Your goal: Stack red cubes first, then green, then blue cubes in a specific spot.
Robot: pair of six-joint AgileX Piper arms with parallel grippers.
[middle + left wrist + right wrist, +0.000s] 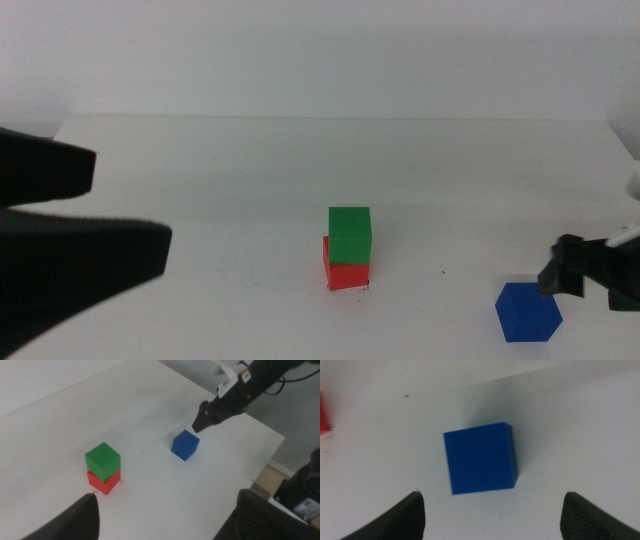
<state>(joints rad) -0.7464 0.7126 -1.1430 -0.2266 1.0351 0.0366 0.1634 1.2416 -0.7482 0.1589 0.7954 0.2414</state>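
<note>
The green cube point(350, 233) sits on the red cube point(344, 273) near the middle of the table, turned slightly off square. The stack stands on the white spot with tiny black specks point(368, 286). The blue cube point(528, 312) lies alone on the table at the front right. My right gripper point(560, 276) is open and empty, hovering just above and beside the blue cube, which shows between its jaws in the right wrist view point(480, 464). My left gripper point(130, 205) is open and empty, raised at the left, well away from the stack point(102, 467).
The white tabletop point(200, 170) ends in a front right corner edge point(260, 467) near the blue cube point(185, 445). The right arm point(235, 392) reaches in over that corner. A lone black speck point(443, 272) lies between the stack and the blue cube.
</note>
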